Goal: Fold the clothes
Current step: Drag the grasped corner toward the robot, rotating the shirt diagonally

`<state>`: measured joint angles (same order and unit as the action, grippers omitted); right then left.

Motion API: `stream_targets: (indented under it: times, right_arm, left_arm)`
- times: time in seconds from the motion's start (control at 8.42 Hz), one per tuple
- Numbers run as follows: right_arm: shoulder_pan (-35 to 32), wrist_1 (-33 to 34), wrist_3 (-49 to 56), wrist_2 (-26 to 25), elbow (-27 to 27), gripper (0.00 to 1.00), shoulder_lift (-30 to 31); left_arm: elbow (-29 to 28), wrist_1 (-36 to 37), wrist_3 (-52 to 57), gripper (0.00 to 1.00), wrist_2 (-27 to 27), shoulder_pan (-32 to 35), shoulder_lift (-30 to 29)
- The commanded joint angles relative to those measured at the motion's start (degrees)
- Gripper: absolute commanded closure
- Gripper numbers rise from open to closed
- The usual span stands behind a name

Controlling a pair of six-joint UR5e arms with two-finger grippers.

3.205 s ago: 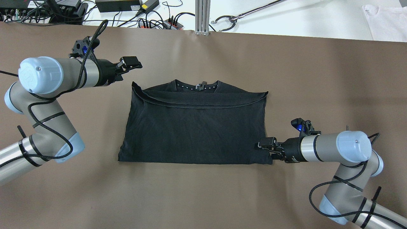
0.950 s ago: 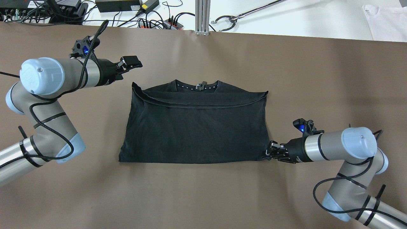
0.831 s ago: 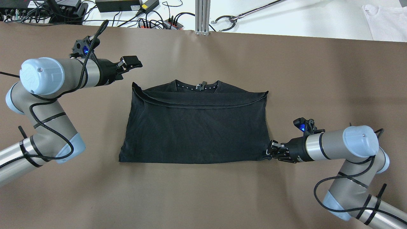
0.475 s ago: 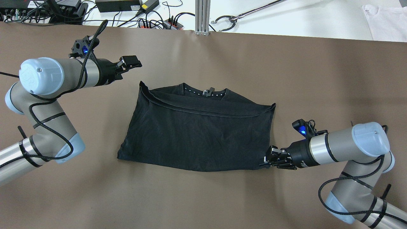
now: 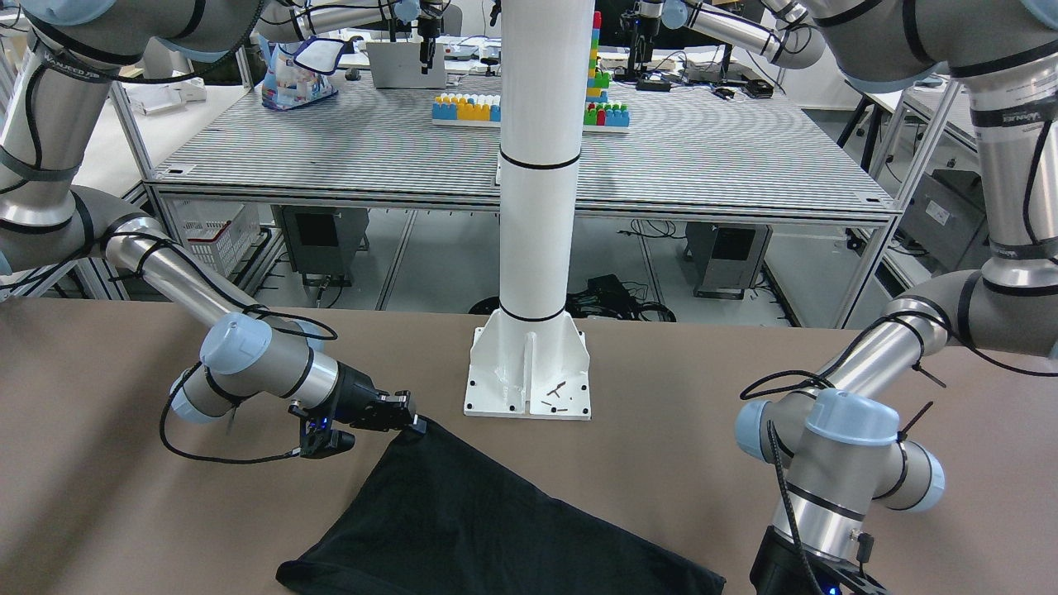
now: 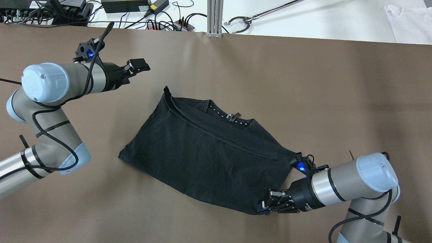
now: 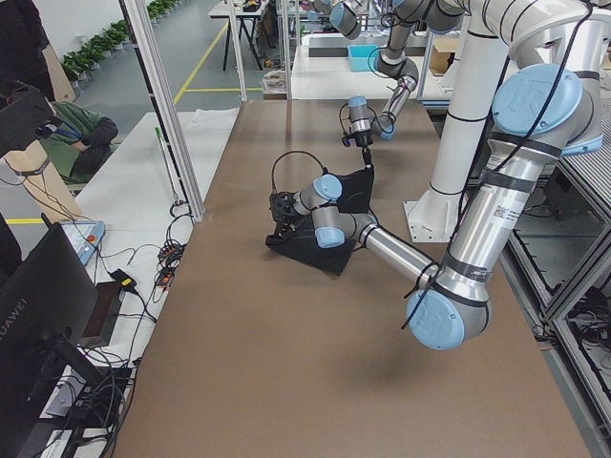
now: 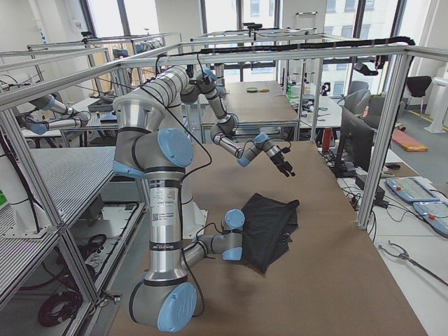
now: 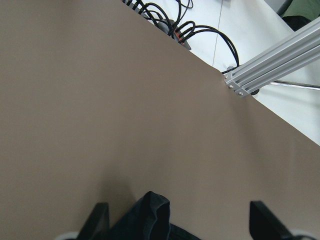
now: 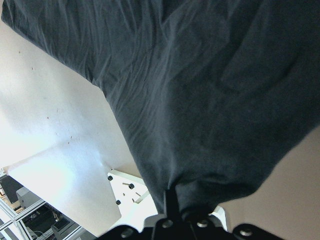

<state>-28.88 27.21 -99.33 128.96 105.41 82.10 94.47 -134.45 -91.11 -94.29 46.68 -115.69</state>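
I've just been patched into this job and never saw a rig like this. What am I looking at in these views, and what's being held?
Two robot arms, each ending in a two-finger gripper, work at a brown table. One picture looks down from behind the robot, one faces it across the table so sides swap, two look along the table from its ends, and a camera rides on each wrist. A folded black T-shirt lies skewed on the table. The right gripper is shut on one corner. The left gripper is open, holding nothing, above the table by the shirt's far corner.
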Motion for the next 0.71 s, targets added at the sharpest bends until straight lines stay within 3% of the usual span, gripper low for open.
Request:
stream_targets:
  times: [0.0, 0.24, 0.36, 0.47, 0.59]
  right_arm:
    - [3.1, -0.1, -0.1, -0.8, 1.6, 1.0, -0.4]
    - [3.9, -0.1, -0.1, -0.9, 2.1, 1.0, -0.5]
    - [4.0, -0.1, -0.1, -1.0, 2.1, 0.8, -0.4]
    - [3.8, -0.2, 0.3, -1.8, 2.2, 0.06, -0.1]
    - [3.8, -0.3, 0.4, -2.8, 2.4, 0.05, 0.0]
  left_arm:
    - [0.0, 0.0, -0.3, 0.0, 0.2, -0.3, 0.2]
    - [0.0, -0.1, -0.4, 0.0, 0.1, -0.3, 0.2]
    - [0.0, -0.1, -0.4, 0.0, 0.1, -0.4, 0.0]
    - [0.2, 0.0, -0.5, 0.0, 0.1, -0.4, -0.3]
    - [0.2, 0.0, -0.5, 0.0, 0.1, -0.4, -0.3]
